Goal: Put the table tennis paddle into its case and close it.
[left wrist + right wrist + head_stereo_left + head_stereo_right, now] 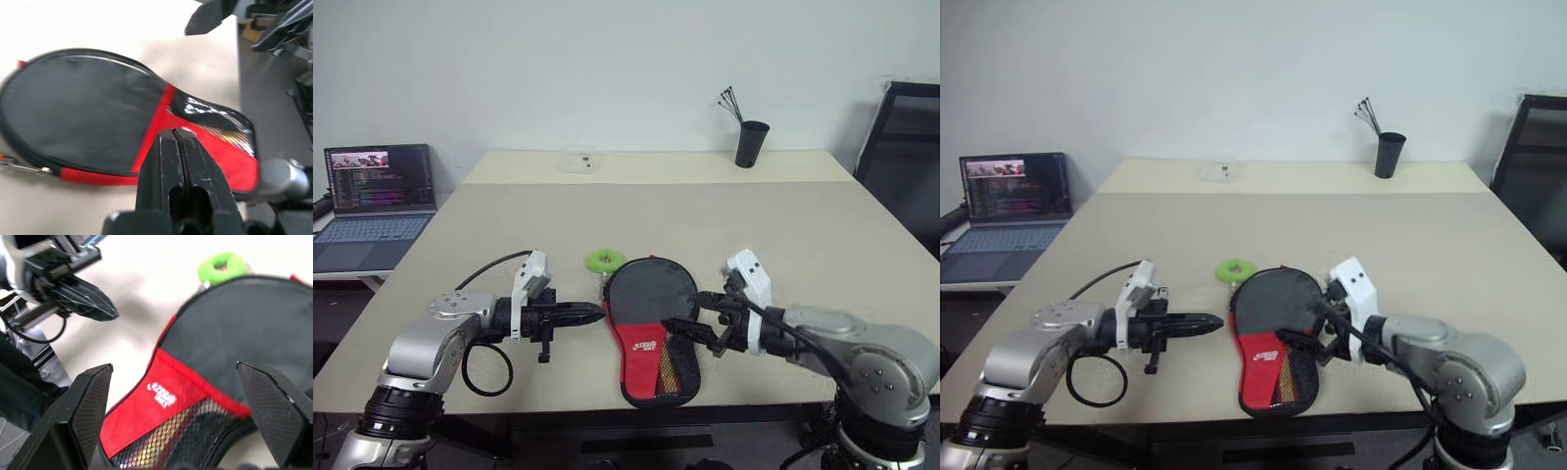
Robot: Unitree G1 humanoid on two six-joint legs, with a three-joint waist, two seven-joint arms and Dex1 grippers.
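Observation:
The case [651,328] lies flat near the table's front edge: a round black part, a red panel with white print and a mesh end. Its green tag [604,260] rests at the far rim. The table tennis paddle is hidden; only a yellowish shape shows through the mesh [181,443]. My left gripper [592,313] is shut and empty, pointing at the case's left edge, just short of it. My right gripper [698,313] hovers wide open over the case's right side, its fingers [90,406] apart above the red panel.
A laptop [377,201] stands on a side table at the left. At the back of the table [803,225] are a black cup with sticks [752,142] and a small clear box [580,162]. A black chair [911,147] is at the right. A cable loop [489,367] hangs by my left arm.

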